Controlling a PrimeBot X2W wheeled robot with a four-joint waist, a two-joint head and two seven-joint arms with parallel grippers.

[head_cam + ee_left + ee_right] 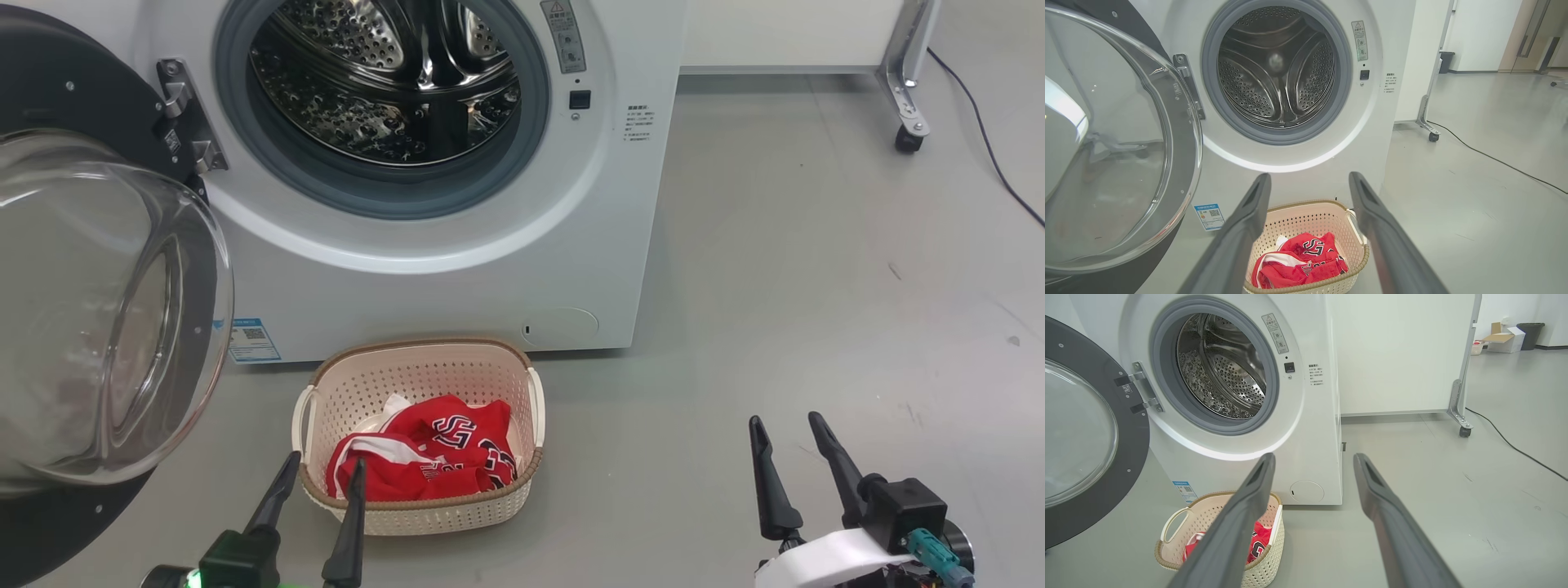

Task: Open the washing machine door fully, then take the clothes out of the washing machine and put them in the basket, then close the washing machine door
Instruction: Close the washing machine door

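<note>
Clothes (424, 457) lie bunched in the basket (384, 384), red fabric with white trim and dark letters facing up, heaped toward its near side. A fold of white shows at the back of the heap; whether it is trim or a separate piece is hard to tell. The far inner wall of the basket is bare.

The basket stands on the floor (775, 286) just in front of the washing machine (490, 269), below the round opening and near the small blue label (253, 339).

The left hand (324, 462) is open, fingers spread and gripping nothing. In the head view its fingertips rise in front of the basket's near left corner, one just outside the rim and the other overlapping the red fabric. The left wrist view shows the basket and clothes lower down between the two fingers, apart from them.

The right hand (785, 420) is also open and holds nothing, over the floor well to the right of the basket.

The washing machine door (49, 90) hangs open on its hinge at the left of the opening, its glass bowl bulging toward the robot. Inside the grey ring, perforated steel shines across the drum (384, 82).
</note>
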